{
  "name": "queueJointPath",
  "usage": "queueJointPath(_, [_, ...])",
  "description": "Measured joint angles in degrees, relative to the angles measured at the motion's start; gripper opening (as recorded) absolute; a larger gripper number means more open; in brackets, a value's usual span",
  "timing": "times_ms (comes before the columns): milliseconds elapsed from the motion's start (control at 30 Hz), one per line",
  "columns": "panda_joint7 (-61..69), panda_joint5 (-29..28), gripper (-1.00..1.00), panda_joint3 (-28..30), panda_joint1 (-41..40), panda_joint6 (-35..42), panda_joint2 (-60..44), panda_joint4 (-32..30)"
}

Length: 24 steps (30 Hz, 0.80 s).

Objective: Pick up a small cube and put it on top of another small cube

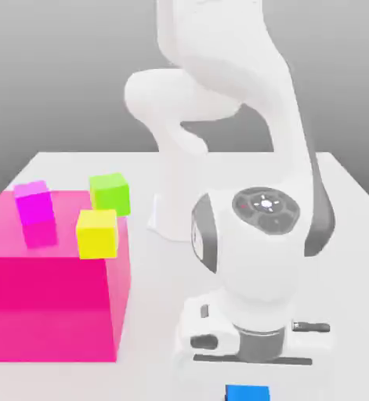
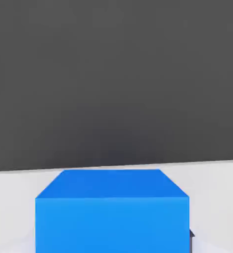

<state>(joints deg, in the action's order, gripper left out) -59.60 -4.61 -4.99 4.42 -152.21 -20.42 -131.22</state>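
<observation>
The small blue cube (image 1: 247, 393) rests on the white table at the near edge of the exterior view, directly under my hand. In the hand view the blue cube (image 2: 112, 212) looms very close, with a dark fingertip (image 2: 191, 235) against its side. My gripper (image 1: 247, 377) is lowered over it and shut on it. The small magenta-purple cube (image 1: 34, 204) stands far off at the exterior view's left, on the big pink block.
A large translucent pink block (image 1: 50, 305) takes up the exterior view's left. A yellow cube (image 1: 97, 233) sits at its top right corner and a green cube (image 1: 110, 193) just behind that. The arm's white base (image 1: 171, 211) stands mid-table (image 1: 352, 235).
</observation>
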Motion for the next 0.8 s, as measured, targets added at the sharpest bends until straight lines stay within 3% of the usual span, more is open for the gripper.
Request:
queueJointPath(233, [-13.1,-3.9,-1.00,6.4,-1.7,5.1,12.3,-4.0])
queueJointPath(400, [-25.7,-8.6,-1.00,9.8,-8.4,10.1,20.0,-6.1])
queueJointPath(567, [-35.1,-8.9,-1.00,13.2,-15.3,17.0,26.5,-6.9])
queueJointPath(800, [-37.4,-6.0,-1.00,18.5,-21.8,31.1,41.2,-9.6])
